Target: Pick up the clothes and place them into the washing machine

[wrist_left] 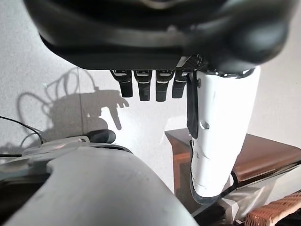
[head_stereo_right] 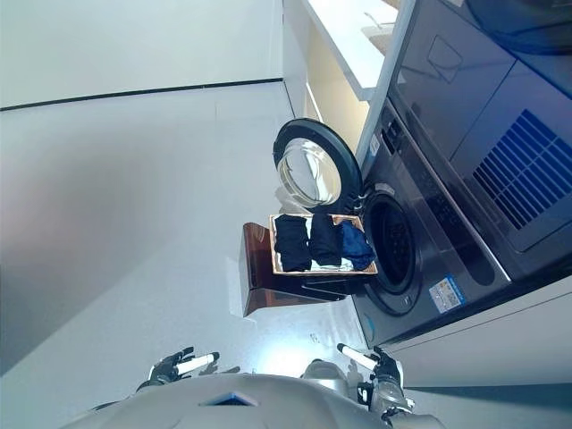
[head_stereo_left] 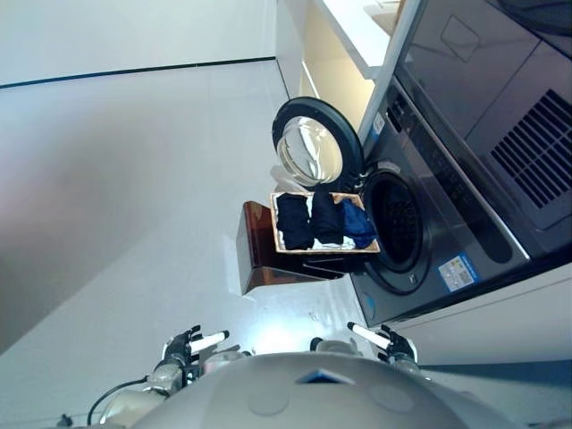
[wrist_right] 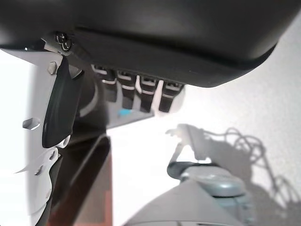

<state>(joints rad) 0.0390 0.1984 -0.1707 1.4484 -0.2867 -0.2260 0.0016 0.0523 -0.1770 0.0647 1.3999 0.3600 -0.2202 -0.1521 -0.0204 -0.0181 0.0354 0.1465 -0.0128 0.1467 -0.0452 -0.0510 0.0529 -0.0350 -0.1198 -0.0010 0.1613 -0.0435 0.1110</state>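
Note:
A shallow wicker basket [head_stereo_left: 280,247] rests on a low dark brown box [head_stereo_left: 259,250] in front of the washing machine [head_stereo_left: 447,206]. It holds folded dark clothes [head_stereo_left: 294,221] and a blue garment [head_stereo_left: 358,223]. The machine's round door [head_stereo_left: 311,147] stands open and the drum opening [head_stereo_left: 395,221] is dark. My left hand [head_stereo_left: 191,343] hangs low near my body, open and empty, well short of the basket. My right hand [head_stereo_left: 384,340] hangs low on the other side, open and empty. The wrist views show each hand's fingers [wrist_left: 141,87] [wrist_right: 141,92] straight with nothing in them.
White glossy floor [head_stereo_left: 134,179] spreads to my left and ahead. A white counter [head_stereo_left: 357,36] stands beyond the machine. A grey appliance with a vent grille [head_stereo_left: 536,143] sits above the washer. The box's corner [wrist_left: 207,155] shows in the left wrist view.

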